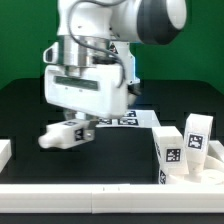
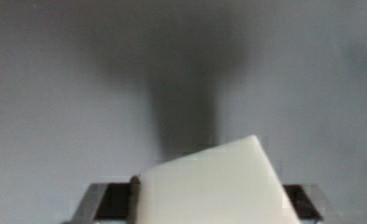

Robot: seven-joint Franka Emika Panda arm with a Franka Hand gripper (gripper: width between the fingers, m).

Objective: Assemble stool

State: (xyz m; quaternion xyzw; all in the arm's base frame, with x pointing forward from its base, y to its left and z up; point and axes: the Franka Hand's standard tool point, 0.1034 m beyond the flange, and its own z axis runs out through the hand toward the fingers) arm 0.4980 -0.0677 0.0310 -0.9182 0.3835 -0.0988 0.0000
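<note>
White rail [image 1: 100, 190] edged the black table [image 1: 110, 160]. At the exterior view's right stood a near leg [image 1: 168, 150] and a far leg [image 1: 195, 135]. The gripper [image 1: 66, 131] was clamped on a blurred third leg [image 2: 215, 182]. The arm [image 1: 95, 50] partly hid the marker board [image 1: 128, 122]; green backdrop [image 1: 20, 40] beyond.

Three stubby white stool legs, tagged: first leg [image 1: 64, 134], second leg [image 1: 168, 152], third leg [image 1: 196, 135]. One marker board [image 1: 130, 120]. One robot arm [image 1: 95, 60]. One black table [image 1: 35, 105].

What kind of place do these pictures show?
Most likely a robotics lab test bench: a robot arm stands over a black table, white stool legs carry square tags, and a marker board lies on the table.
</note>
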